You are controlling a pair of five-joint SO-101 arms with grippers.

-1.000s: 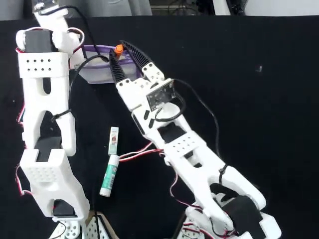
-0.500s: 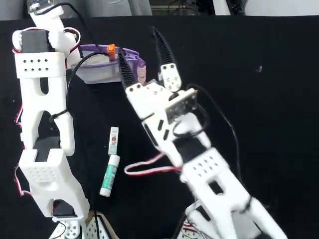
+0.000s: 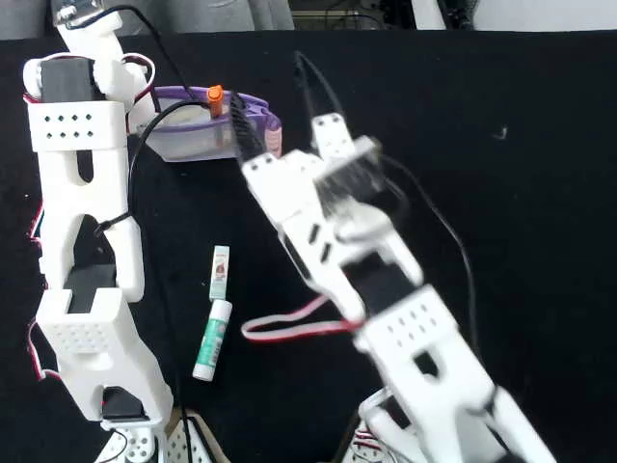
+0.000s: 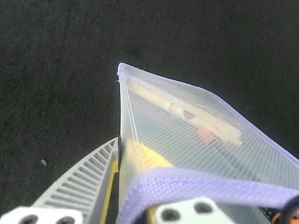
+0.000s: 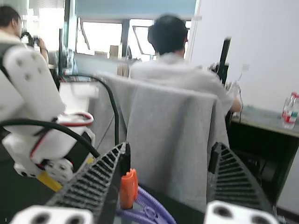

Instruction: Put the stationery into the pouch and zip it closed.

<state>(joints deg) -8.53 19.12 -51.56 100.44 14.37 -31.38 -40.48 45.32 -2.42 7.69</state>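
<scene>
Two grippers are working the pouch (image 3: 183, 145) right now! The left gripper (image 4: 122, 156) is clamped on the pouch's purple rim (image 4: 196, 182). The mesh wall stretches away beyond its fingertips, and a pale stick (image 4: 201, 126) with an orange patch shows through the mesh. The right gripper (image 3: 267, 79) hovers by the pouch's far end from the left gripper, jaws spread wide, gripping nothing. An orange-capped pen (image 5: 127, 188) pokes up out of the opening just beside one of its fingers (image 5: 96, 179). Well apart from both grippers, back toward the arm bases, a glue stick (image 3: 211, 339) and a small tube (image 3: 220, 272) lie near each other on the black table (image 3: 501, 193).
</scene>
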